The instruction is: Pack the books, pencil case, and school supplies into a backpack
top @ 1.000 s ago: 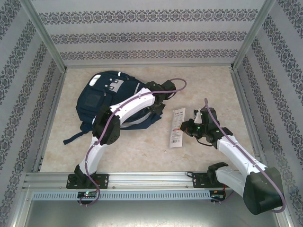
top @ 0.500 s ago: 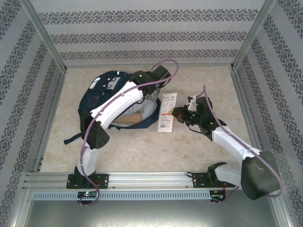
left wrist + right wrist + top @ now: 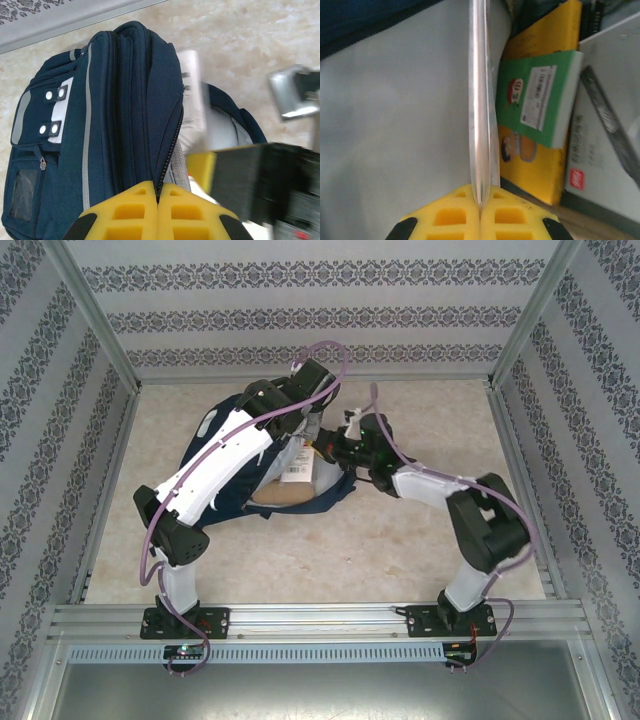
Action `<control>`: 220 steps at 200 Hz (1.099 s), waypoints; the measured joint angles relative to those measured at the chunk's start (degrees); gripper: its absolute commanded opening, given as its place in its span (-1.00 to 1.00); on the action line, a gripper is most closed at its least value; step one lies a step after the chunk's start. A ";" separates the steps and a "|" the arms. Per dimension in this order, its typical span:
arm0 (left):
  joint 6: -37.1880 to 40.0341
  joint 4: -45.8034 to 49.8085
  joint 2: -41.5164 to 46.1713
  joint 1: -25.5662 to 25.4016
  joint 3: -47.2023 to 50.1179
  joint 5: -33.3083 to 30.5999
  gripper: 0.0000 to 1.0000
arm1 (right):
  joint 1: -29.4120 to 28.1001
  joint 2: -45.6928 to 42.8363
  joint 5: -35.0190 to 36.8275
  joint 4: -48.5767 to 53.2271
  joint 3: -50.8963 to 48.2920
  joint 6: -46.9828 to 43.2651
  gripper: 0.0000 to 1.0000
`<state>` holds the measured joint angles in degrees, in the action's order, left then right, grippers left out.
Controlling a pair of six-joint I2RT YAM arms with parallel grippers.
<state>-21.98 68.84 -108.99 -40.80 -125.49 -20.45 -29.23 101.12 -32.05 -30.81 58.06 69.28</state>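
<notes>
Navy fabric with thin white stripes, the backpack (image 3: 130, 110) lies at the far left of the table with its main mouth gaping toward the right. A second ago the left arm lay low across it. Now that arm arches higher and farther back, and the left gripper (image 3: 157, 192) has its yellow jaws pressed together on the zip edge of the mouth, apparently holding it up and open.

The right arm has swung from the right side of the table over to the bag. Its right gripper (image 3: 481, 200) is clamped on the long white packet (image 3: 481, 100), seen edge-on between the fingers. A second ago that packet was already in the gripper, to the right of the bag. In the top view it now sits over the opening, just beyond the tan pencil case (image 3: 285, 495) already lying in the mouth.

The right wrist view looks into the bag, where a yellow book (image 3: 532, 160), the flat grey box (image 3: 592, 150) and the small green item (image 3: 540, 105) are stacked against each other. The packet looks like the last loose supply, so packing seems nearly done, with release still to come.

Patterned wallpaper panels (image 3: 300, 320) in aluminium framing close off three sides. The tabletop (image 3: 400, 560) is pale, beige and marbled, and a metal rail (image 3: 320, 618) along its near edge carries both arm bases.
</notes>
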 measured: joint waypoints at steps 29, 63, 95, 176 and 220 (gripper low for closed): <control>-0.44 -0.92 0.35 0.33 0.81 1.44 -1.00 | -2.62 8.57 1.38 -2.08 6.12 2.23 -1.00; -1.03 -1.62 1.29 0.48 2.05 3.13 -1.00 | -5.01 15.50 3.17 -2.03 10.69 4.11 -0.72; -1.11 -2.71 2.36 0.83 3.89 4.35 -1.00 | -5.64 17.18 4.17 -1.75 11.91 4.66 0.08; -2.82 -7.89 5.99 2.56 10.69 8.37 -1.00 | -1.46 3.56 6.43 2.47 1.70 0.35 0.20; -5.62 -10.95 5.97 2.56 13.09 12.90 -0.37 | 4.28 -6.27 8.31 6.14 -6.38 -3.72 0.20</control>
<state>-27.59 57.89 -103.02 -38.24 -112.40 -7.55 -24.95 94.85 -23.75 -24.67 51.68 65.56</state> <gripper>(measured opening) 0.244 0.602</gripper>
